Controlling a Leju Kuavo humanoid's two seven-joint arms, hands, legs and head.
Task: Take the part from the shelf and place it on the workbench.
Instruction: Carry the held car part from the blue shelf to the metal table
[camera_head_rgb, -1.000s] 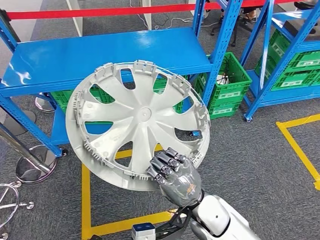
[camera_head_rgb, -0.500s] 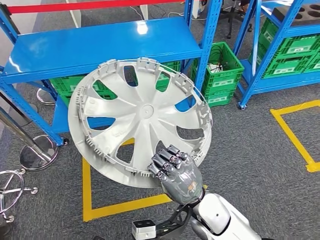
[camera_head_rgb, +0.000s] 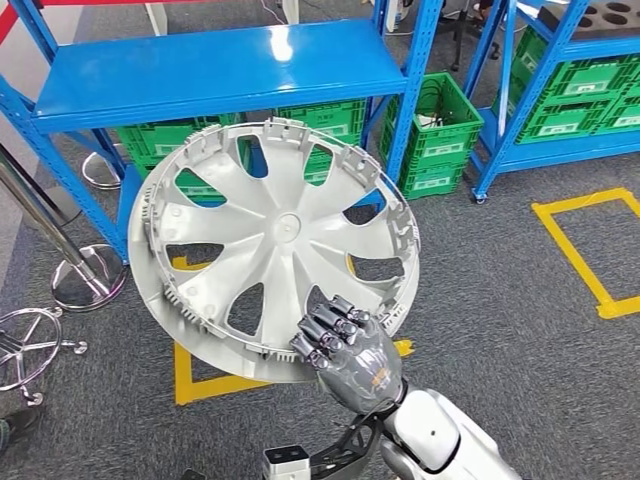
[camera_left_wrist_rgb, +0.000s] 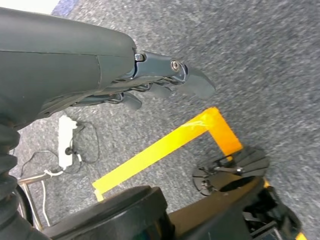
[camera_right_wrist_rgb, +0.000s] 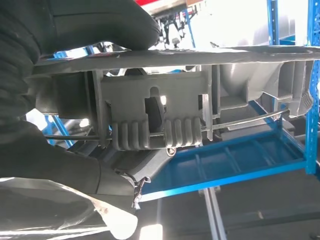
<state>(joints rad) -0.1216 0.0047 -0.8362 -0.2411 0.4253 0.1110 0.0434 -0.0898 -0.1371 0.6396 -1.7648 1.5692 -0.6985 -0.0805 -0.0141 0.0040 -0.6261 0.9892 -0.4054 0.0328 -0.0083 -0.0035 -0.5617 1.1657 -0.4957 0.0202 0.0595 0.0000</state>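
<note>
No legible text or labels.

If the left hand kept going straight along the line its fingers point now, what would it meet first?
Most likely the grey carpet floor. In the left wrist view the left hand holds nothing, its fingers stretched out over bare carpet, with the yellow floor tape off to one side. Depth is unclear, so this is a tentative reading.

Matt grey plastic wheel cover (camera_head_rgb: 275, 240), glossy blue painted metal shelf (camera_head_rgb: 219, 70), rough grey carpet floor (camera_head_rgb: 498, 300).
</note>
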